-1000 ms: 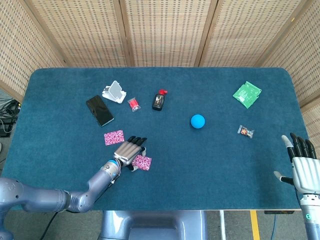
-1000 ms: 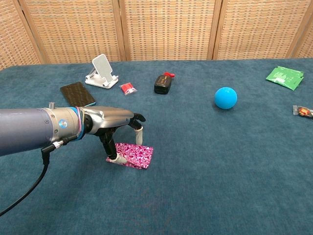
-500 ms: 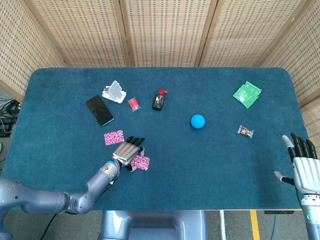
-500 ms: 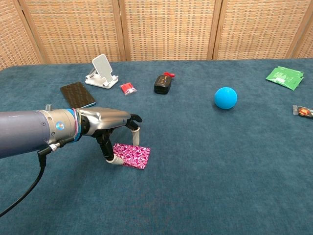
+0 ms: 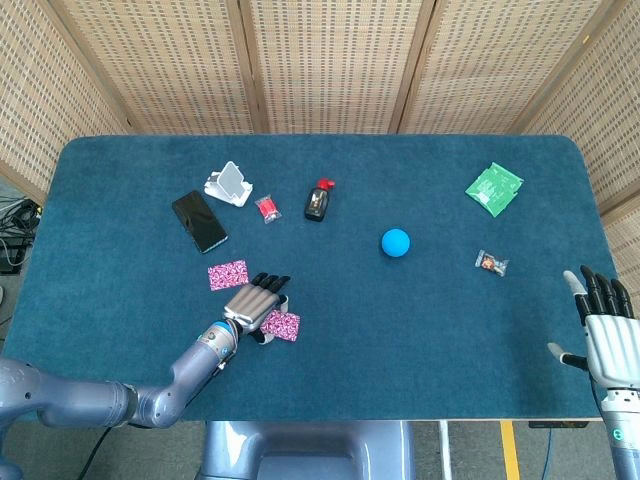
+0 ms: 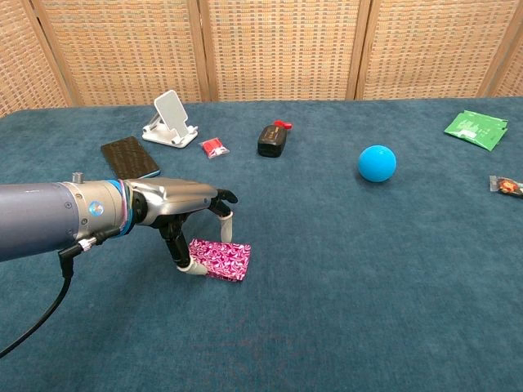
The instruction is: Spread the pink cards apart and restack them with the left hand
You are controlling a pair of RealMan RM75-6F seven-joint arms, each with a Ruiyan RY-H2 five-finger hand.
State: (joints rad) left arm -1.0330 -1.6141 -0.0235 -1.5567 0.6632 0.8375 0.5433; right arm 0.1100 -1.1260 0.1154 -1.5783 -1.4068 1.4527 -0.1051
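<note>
Restacking step. Left hand point(image 6: 181, 214) opens around the near pink card point(image 6: 220, 258), card low on the table point(image 5: 420, 330). Second pink card point(image 5: 227, 274) lies just beyond-left of the hand. Next: leave this card here, reach for the second one. Right hand point(image 5: 606, 335) idle, fingers spread, empty.

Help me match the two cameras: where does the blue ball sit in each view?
Head view: blue ball, right of centre on the table.
Chest view: blue ball, upper right of centre.
Shared landmark: the black device with a red tip, to the ball's left in both.
</note>
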